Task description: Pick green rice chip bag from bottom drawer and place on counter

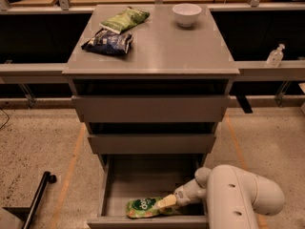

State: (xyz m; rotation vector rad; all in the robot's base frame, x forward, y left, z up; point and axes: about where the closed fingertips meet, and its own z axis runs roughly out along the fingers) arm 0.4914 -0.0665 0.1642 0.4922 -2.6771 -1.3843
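Note:
The green rice chip bag (143, 207) lies flat at the front of the open bottom drawer (106, 191), its dark oval logo facing up. My gripper (167, 202) reaches into the drawer from the right and its pale tip is at the bag's right end, touching or just over it. My white arm (243, 199) fills the lower right and hides the drawer's right side. The grey counter (162, 49) is the top of the cabinet, well above the gripper.
On the counter lie a paler green bag (125, 19), a dark blue bag (107, 42) and a white bowl (187, 14). The two upper drawers (150, 108) are slightly open above the bottom one. A black pole (38, 199) lies on the floor at left. A clear bottle (275, 56) stands on the right ledge.

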